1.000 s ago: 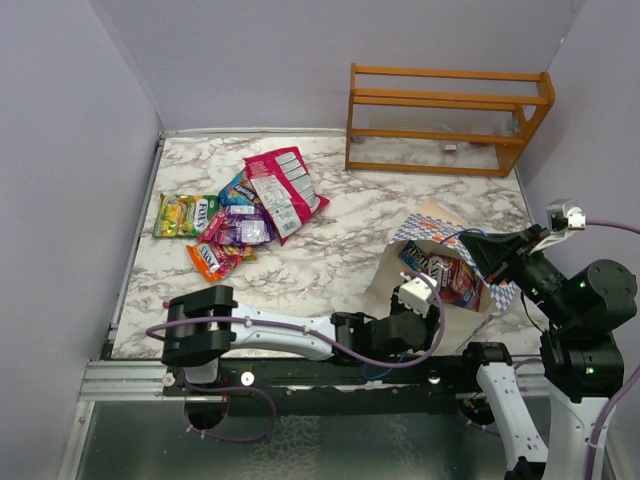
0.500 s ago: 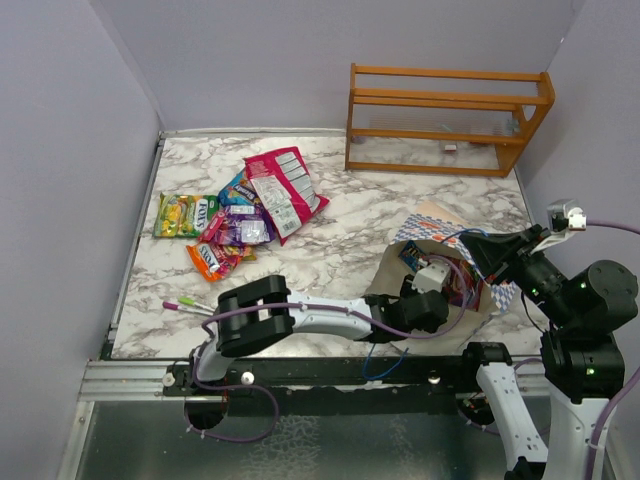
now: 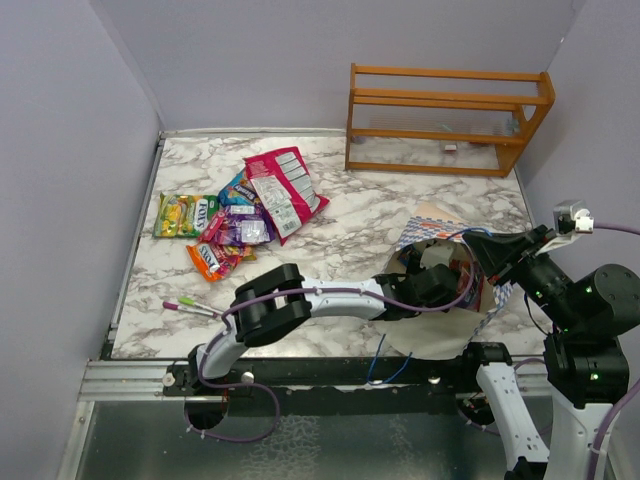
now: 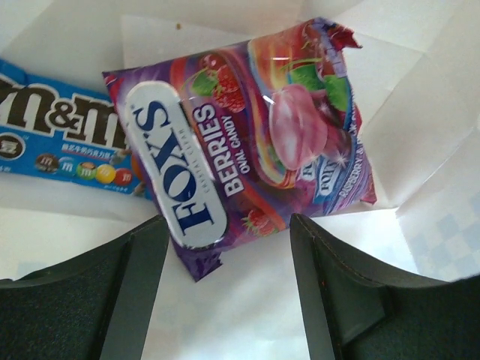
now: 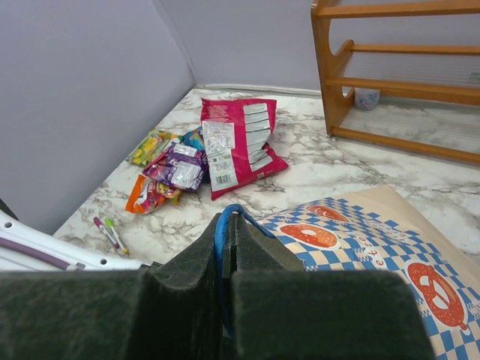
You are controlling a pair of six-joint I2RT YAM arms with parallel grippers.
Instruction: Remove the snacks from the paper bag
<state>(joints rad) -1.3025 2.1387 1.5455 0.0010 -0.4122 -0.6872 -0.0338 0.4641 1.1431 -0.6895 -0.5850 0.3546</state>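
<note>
1. L claw (image 4: 225, 300): reaches inside paper bag (image 3: 418, 233); fingers wide apart, gripping nothing.
2. Purple candy packet (image 4: 247, 135): lies on bag's cream inside, just ahead of L claw; overlaps blue packet (image 4: 52, 135) beside it.
3. R claw (image 5: 229, 259): pinched tight on bag's blue cord handle (image 5: 223, 225), at bag's right side.
4. Other snacks (image 3: 235, 225): heaped on worktop (image 3: 390, 205), far left, well apart from bag; incl. red-pink packet (image 3: 285, 190).
5. Background: wooden rack (image 3: 445, 120) at far right; pens (image 3: 185, 305) near L arm.
</note>
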